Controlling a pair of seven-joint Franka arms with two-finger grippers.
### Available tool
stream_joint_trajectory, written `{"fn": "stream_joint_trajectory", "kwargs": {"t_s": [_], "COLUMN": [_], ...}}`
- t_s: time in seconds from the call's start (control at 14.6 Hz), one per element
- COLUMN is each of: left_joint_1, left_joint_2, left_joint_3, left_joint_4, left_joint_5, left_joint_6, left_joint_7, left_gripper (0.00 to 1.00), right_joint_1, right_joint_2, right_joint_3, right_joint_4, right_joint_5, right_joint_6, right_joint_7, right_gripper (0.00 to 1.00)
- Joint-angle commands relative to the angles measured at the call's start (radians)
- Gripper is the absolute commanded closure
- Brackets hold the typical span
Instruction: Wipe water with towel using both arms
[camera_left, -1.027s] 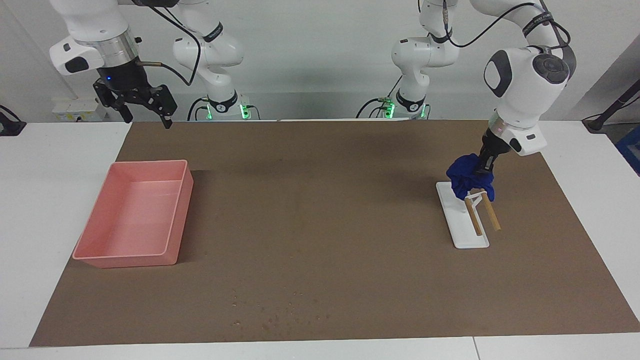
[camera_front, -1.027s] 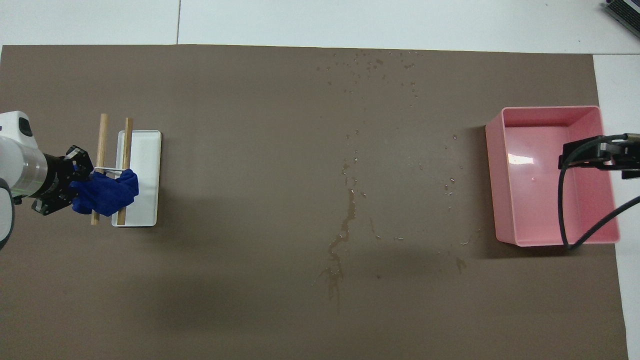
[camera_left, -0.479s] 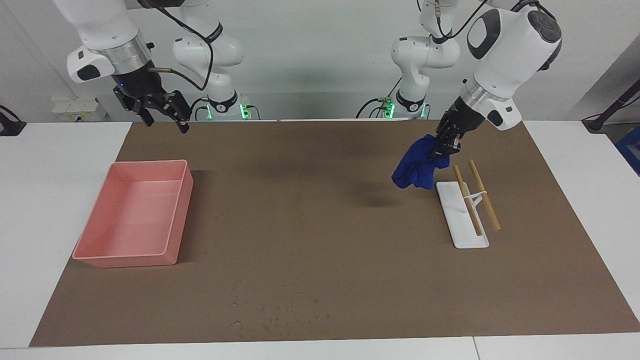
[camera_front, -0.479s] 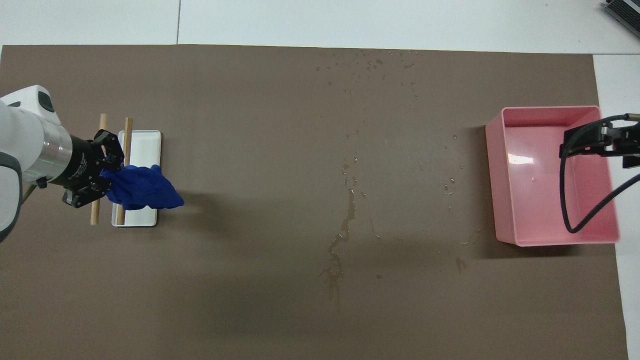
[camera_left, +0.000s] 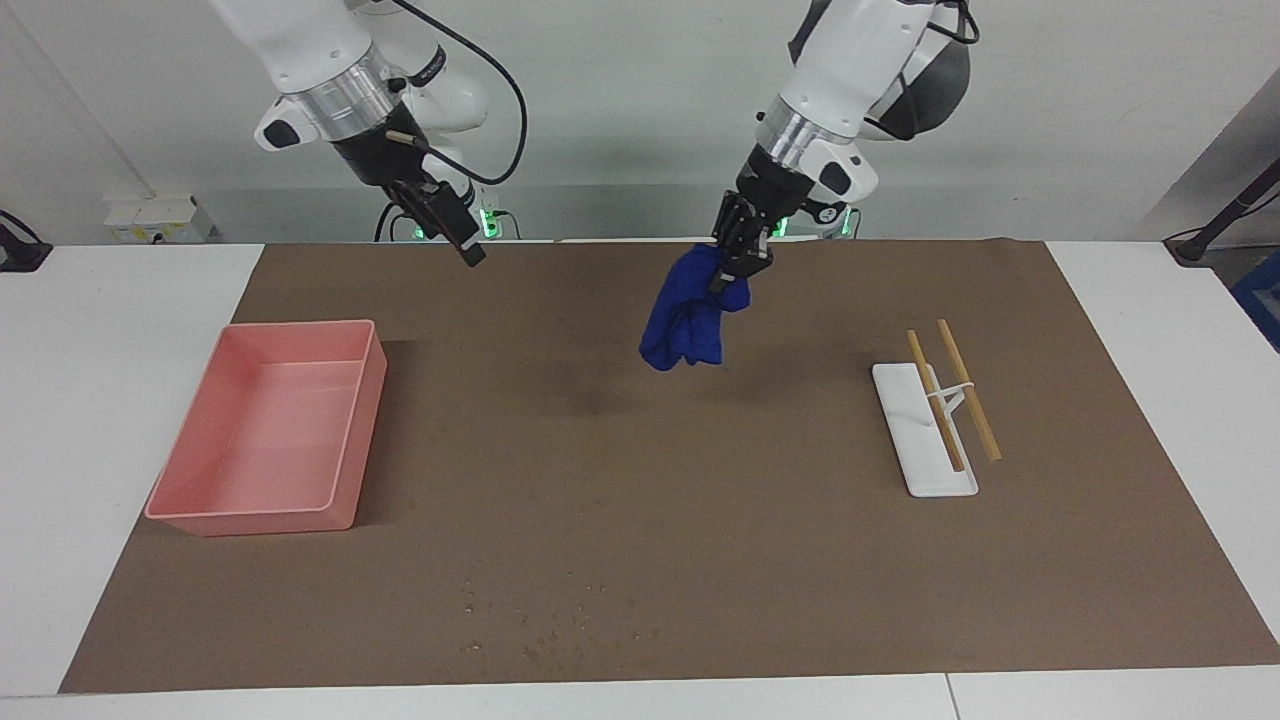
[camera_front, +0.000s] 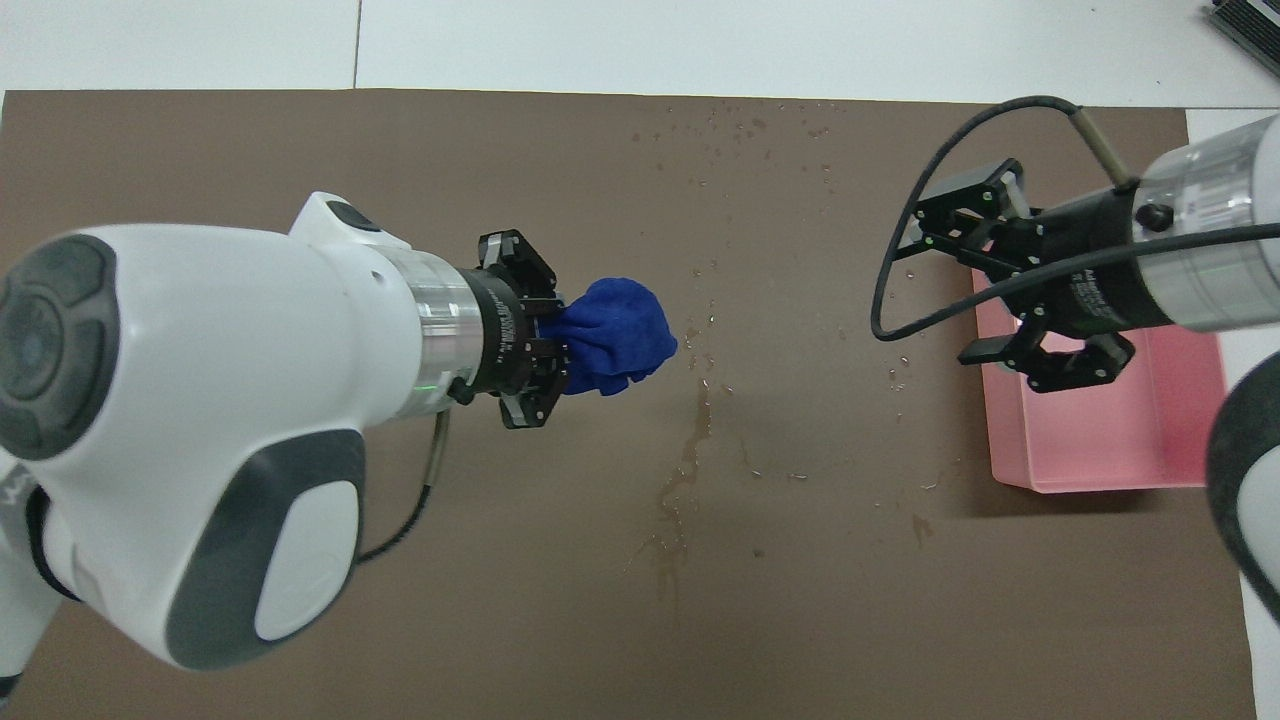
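While right gripper (camera_front: 985, 275) gapes, left gripper (camera_left: 741, 262) grips towel (camera_left: 686, 322)

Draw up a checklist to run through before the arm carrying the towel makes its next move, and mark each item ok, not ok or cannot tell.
1. Crumpled blue cloth towel gripped by left claw: ok.
2. Towel clear of the brown mat, hanging in the air: ok.
3. Water droplets and streak on the mat not yet wiped: ok.
4. Right claw open, holding nothing, up over the mat beside the pink plastic tray: ok.
5. Wooden-rod towel rack on its white base bare, out of the path: ok.
6. Towel dry enough to absorb: cannot tell.
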Motion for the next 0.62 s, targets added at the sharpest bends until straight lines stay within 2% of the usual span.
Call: {"fn": "stream_joint_trajectory", "kwargs": {"t_s": [0.0, 0.27, 0.55], "left_joint_1": [-0.072, -0.123, -0.169], "left_joint_2": [0.009, 0.007, 0.010], "left_joint_3": [0.017, 0.016, 0.016], "left_joint_4": [0.024, 0.034, 0.037], "left_joint_5": [-0.002, 0.027, 0.086], "left_joint_6": [0.144, 0.207, 0.291], "left_joint_7": [-0.199, -0.415, -0.563], "left_gripper": [1.00, 1.00, 1.00], "right_joint_1": [0.063, 0.080, 0.086], "right_joint_2": [0.017, 0.007, 0.029], "right_joint_3": [0.001, 0.001, 0.003], "right_joint_4": [0.016, -0.027, -0.026], "right_joint_5": [0.032, 0.085, 0.107], "right_joint_6": [0.045, 0.034, 0.137], "right_joint_7": [0.246, 0.330, 0.359], "right_gripper": [0.03, 0.03, 0.04]}}
